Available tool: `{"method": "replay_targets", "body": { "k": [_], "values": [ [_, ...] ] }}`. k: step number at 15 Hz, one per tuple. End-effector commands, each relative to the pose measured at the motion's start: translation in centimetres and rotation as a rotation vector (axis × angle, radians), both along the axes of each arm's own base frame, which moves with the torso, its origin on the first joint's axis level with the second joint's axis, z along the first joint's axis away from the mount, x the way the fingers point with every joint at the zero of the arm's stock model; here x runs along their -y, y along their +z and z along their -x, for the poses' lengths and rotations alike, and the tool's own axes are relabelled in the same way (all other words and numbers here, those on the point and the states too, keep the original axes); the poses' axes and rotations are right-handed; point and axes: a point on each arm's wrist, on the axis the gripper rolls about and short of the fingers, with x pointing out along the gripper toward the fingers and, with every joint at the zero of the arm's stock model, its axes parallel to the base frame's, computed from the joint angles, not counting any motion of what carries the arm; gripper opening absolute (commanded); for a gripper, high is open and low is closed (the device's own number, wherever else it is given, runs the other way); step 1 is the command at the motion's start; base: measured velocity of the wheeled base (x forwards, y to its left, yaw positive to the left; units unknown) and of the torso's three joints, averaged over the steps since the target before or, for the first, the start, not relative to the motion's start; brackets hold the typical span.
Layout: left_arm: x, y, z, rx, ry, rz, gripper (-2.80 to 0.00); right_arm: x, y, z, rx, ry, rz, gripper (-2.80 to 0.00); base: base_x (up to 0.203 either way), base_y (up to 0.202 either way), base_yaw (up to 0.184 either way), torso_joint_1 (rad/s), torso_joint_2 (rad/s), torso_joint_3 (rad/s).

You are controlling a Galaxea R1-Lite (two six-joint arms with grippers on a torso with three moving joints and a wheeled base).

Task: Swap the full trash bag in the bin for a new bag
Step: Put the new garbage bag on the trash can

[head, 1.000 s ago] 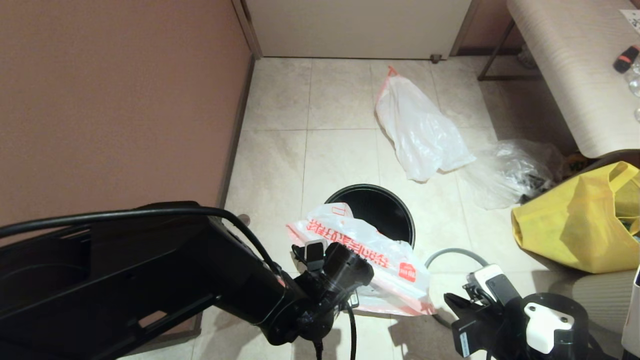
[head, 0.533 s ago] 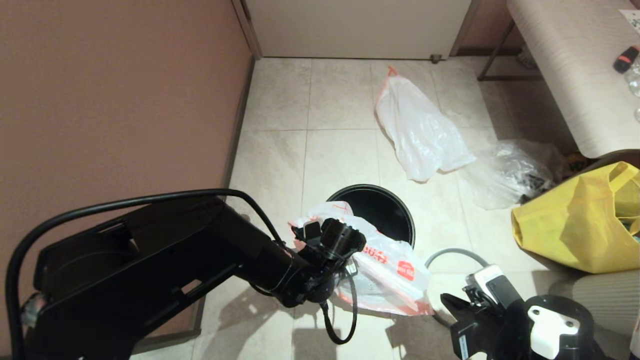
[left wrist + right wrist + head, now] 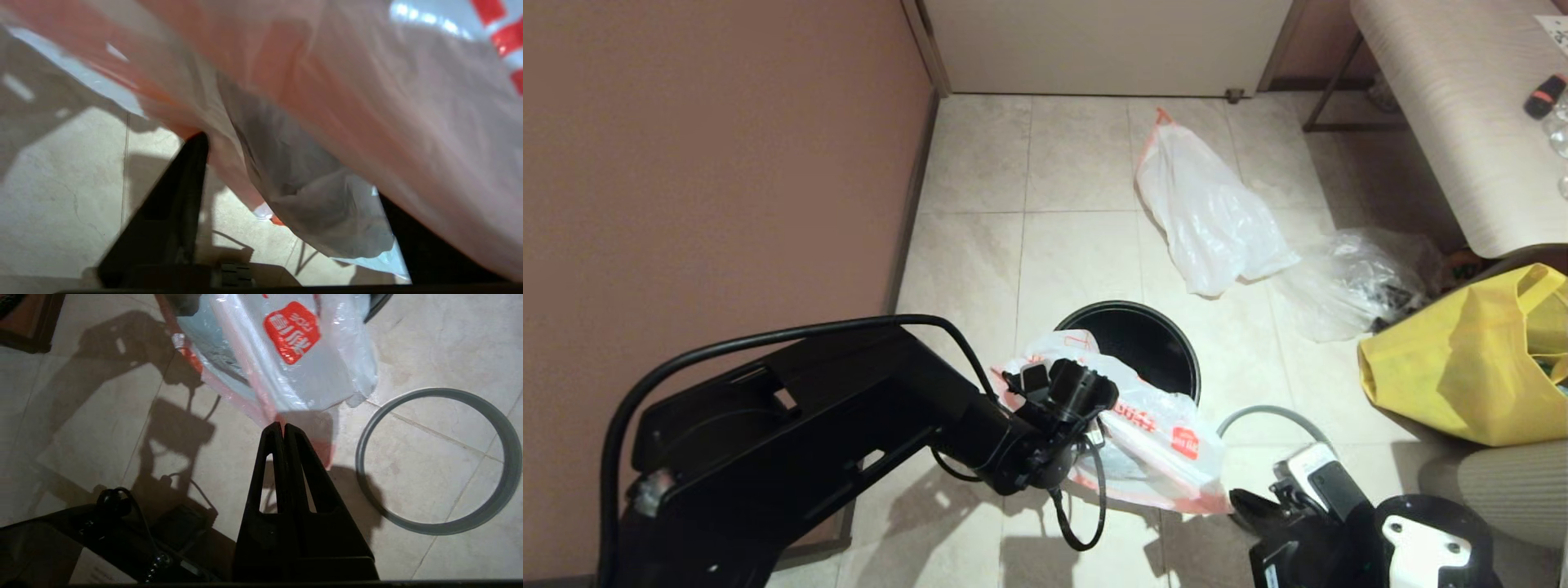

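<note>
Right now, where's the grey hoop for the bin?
In the head view, the grey hoop lies flat on the floor right of the bin, beside the new bag.

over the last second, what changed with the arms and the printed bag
The left gripper pushed forward under the new bag, its jaws opening wide, and the bag bunched up closer to the bin. The right gripper edged towards the bag's corner, fingers shut, holding nothing. The full trash bag, the grey hoop, the clear bag and the yellow tote lie as before.
</note>
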Motion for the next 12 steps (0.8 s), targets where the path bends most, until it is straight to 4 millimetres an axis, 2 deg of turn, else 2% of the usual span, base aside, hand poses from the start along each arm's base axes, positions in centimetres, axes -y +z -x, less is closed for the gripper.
{"method": "replay_targets", "body": {
  "k": [1,3,8,12],
  "values": [
    [0.0,-0.1,-0.1,0.004,0.009,0.003,-2.8,-0.7,-0.1,0.6,-0.008,0.035,-0.009,-2.8,0.0,0.0,0.0,0.0,0.0,0.0],
    [-0.1,0.1,-0.3,0.015,0.009,0.006,-2.8,-1.4,-1.2,1.1,-0.056,0.063,0.003,-2.8,0.0,0.0,0.0,0.0,0.0,0.0],
    [-0.1,0.2,-0.4,0.024,0.014,0.008,-2.8,-2.1,-3.5,0.7,-0.136,0.114,0.041,-2.8,0.0,0.0,0.0,0.0,0.0,0.0],
    [0.1,1.1,-0.1,0.042,0.012,0.019,-2.8,-3.6,-4.2,-0.3,-0.122,0.13,0.03,-2.8,0.0,0.0,0.0,0.0,0.0,0.0]
  ]
}}
